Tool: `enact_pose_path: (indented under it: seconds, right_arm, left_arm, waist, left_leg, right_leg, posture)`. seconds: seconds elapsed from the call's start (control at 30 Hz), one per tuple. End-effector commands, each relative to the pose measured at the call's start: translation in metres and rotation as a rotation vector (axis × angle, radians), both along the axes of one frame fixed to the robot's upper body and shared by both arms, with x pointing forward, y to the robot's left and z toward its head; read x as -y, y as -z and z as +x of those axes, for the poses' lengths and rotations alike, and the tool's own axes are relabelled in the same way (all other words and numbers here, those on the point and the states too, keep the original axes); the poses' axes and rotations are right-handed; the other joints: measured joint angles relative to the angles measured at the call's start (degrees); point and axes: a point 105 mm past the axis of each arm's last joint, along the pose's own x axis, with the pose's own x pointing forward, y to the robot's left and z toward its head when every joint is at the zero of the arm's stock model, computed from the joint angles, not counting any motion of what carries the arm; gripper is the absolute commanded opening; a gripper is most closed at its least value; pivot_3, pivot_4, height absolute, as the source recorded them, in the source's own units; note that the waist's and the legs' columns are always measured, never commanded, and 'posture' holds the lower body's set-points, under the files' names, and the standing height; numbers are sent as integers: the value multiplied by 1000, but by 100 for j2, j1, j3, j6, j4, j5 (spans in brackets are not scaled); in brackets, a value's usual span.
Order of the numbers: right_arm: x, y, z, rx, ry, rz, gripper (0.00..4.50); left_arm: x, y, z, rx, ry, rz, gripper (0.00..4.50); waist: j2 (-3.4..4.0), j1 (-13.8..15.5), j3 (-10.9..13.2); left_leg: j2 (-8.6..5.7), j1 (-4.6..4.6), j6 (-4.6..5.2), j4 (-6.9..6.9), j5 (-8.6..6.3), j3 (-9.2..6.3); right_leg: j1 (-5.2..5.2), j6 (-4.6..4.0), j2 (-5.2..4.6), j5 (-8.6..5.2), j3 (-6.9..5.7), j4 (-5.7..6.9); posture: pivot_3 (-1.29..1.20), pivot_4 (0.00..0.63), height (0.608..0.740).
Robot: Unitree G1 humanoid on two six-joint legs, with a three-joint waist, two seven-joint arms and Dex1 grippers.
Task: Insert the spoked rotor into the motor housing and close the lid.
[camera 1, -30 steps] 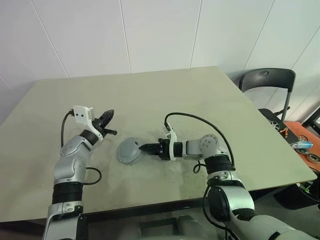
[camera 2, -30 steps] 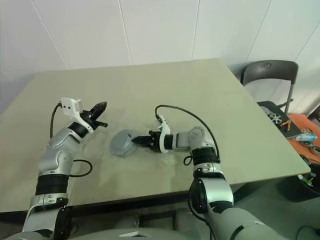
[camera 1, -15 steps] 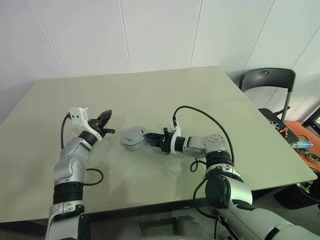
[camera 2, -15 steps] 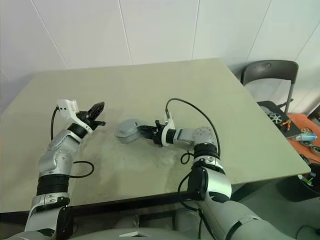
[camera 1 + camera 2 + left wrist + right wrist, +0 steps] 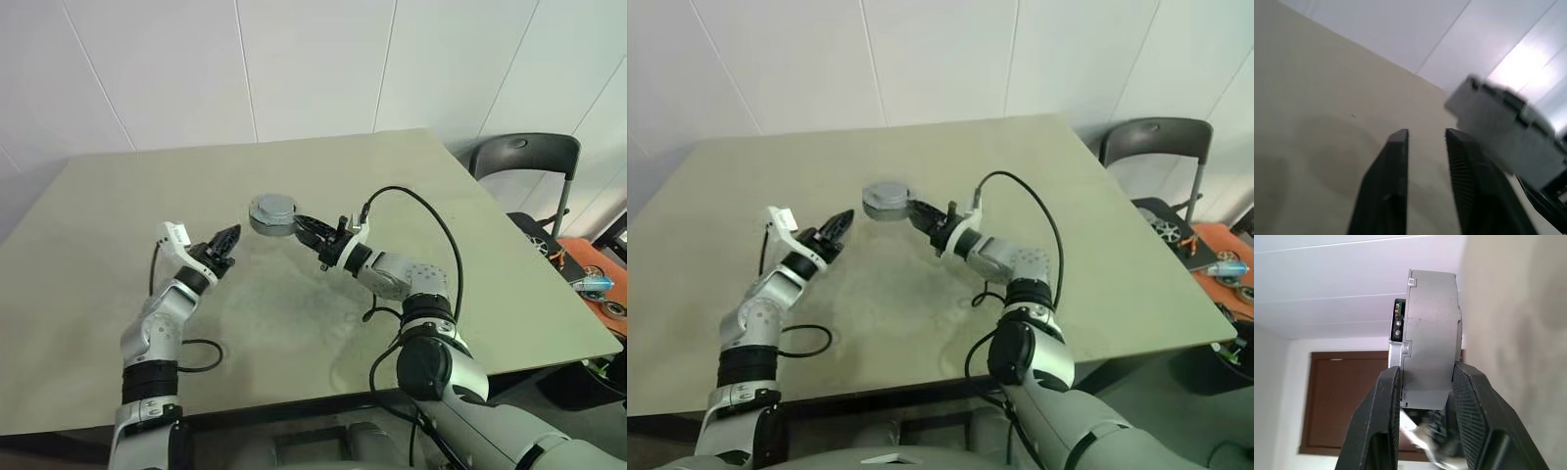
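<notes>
Overhead, from the robot's head, a large pale olive table (image 5: 411, 196) filled most of the scene, with white wall panels (image 5: 313, 59) behind it. A black chair (image 5: 524, 157) stood past the table's far right corner, and some orange and blue items (image 5: 593, 279) lay on the floor on the right.

The right gripper (image 5: 294, 223) reached forward and to the left, raised above the tabletop. Its two black fingers (image 5: 1378, 426) were clamped on the motor housing (image 5: 272, 213), a round light-grey casing held in the air over the middle of the table. In the right wrist view the housing (image 5: 1430, 338) sat edge-on between the fingers, one finger against each flat face, with a small dark connector part showing at its side. A black cable (image 5: 431, 220) looped up from the right forearm.

The left gripper (image 5: 228, 240) hovered above the table, just to the left of the housing and a little lower, pointing toward it without touching it. Its fingers (image 5: 1386, 186) stood a little apart with nothing between them, and in the left wrist view the grey housing (image 5: 1503, 127) showed blurred just beyond the fingertips. A black cable (image 5: 196, 348) lay on the table beside the left arm.
</notes>
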Motion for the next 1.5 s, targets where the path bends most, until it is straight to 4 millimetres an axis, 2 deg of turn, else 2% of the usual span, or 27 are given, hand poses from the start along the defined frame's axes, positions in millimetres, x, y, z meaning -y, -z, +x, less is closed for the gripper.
enact_pose_path:
  seconds: [0.03,0.2,0.23,0.4,0.8,1.13,1.23,1.37,1.5]
  right_arm:
    - [-3,-36,2,116,-7,89,1209]
    - [-3,-37,0,124,-11,88,1209]
    - [-3,-37,0,124,-11,87,1209]
    - [-4,-34,-1,123,-15,81,1209]
    - [-10,-48,-17,214,-107,117,1209]
    - [-16,-43,-23,218,-143,74,1209]
    - [-16,-42,-23,217,-144,71,1209]
    - [-16,-40,-23,216,-144,61,1209]
    - [-18,-37,-26,219,-159,44,1209]
  left_arm:
    - [6,-32,-5,113,57,-109,2633]
    - [14,-51,-17,187,131,-218,4346]
    - [15,-52,-18,191,135,-224,4465]
    - [19,-58,-26,210,181,-256,4465]
    - [16,-50,-19,151,144,-282,4465]
    - [17,-51,-19,141,147,-319,4465]
    - [14,-51,-18,139,134,-332,3843]
    - [12,-53,-19,148,136,-353,2759]
    - [14,-53,-19,142,143,-352,2617]
  waist:
    - [0,1,0]
    - [1,3,1]
    - [1,4,1]
    - [1,1,1]
    - [1,8,0]
    - [1,6,0]
    - [1,9,0]
    - [0,10,0]
    - [1,10,0]
  left_leg:
    - [0,0,0,1,0,0]
    - [1,0,0,0,0,0]
    - [1,0,0,0,0,1]
    - [1,1,0,0,0,2]
    - [1,0,0,1,0,2]
    - [1,0,0,2,0,2]
    - [1,0,0,3,0,2]
    - [1,0,0,3,0,2]
    - [1,-1,0,2,0,2]
  right_leg:
    - [0,0,0,0,0,1]
    - [0,0,3,0,0,1]
    - [0,0,3,0,1,0]
    - [0,0,3,0,3,-1]
    - [1,0,6,0,5,-1]
    - [1,0,7,-1,6,-1]
    - [1,0,7,-1,6,-1]
    - [1,0,7,-1,6,-2]
    - [1,0,7,-1,6,-3]
  posture:
    - [0,0,740]
    - [0,0,740]
    - [0,0,740]
    - [0,0,740]
    - [0,0,740]
    - [0,0,740]
    - [0,0,740]
    - [0,0,740]
    - [0,0,740]
